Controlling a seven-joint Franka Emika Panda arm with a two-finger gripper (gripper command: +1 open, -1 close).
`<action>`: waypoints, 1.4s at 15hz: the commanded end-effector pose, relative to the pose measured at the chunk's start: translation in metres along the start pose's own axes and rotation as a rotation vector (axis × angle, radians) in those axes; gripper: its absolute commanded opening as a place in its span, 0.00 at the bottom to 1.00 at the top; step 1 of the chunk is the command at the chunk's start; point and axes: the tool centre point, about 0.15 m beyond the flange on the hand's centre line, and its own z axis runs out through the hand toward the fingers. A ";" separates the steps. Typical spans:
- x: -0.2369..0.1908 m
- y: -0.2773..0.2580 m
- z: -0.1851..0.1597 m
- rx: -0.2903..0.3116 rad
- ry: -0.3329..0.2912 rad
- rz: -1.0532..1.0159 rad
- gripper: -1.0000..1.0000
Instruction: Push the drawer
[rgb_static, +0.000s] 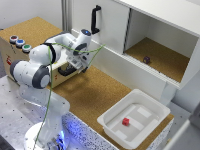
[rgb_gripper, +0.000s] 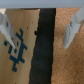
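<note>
Gripper: the white-and-grey two-fingered gripper (rgb_static: 80, 64) hangs low at the front of the wooden box; in the wrist view its pale, tapered fingers (rgb_gripper: 7, 27) stand spread apart, pinching nothing.
Drawer: the small pale yellowish-wood drawer (rgb_static: 66, 75) sits directly under and behind the gripper, its smooth flat front largely hidden by the hand; how far out it stands I cannot tell.
Handle: the short black bar handle (rgb_gripper: 45, 47) runs as a dark matte strip between the two fingers, in the gap, touching neither.
Marker: a blue blocky printed pattern (rgb_gripper: 17, 47) lies on the smooth wood beside one finger.
Box: the low wooden box (rgb_static: 10, 50) extends away from the gripper toward the exterior view's left, carrying three round buttons (rgb_static: 20, 43) on top.
Floor: grainy brown cork surface (rgb_static: 95, 97) spreads beneath the gripper.
Tub: a white rectangular plastic tub (rgb_static: 112, 125) stands well apart from the gripper, holding a small red cube (rgb_static: 126, 121).
Cabinet: a white cabinet door with a vertical black handle (rgb_static: 95, 19) rises behind the gripper.
</note>
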 end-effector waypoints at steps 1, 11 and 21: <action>0.011 0.005 0.019 0.089 0.001 0.050 1.00; 0.019 0.009 0.031 0.086 0.005 0.078 0.00; 0.029 -0.022 0.031 0.050 0.042 0.059 0.00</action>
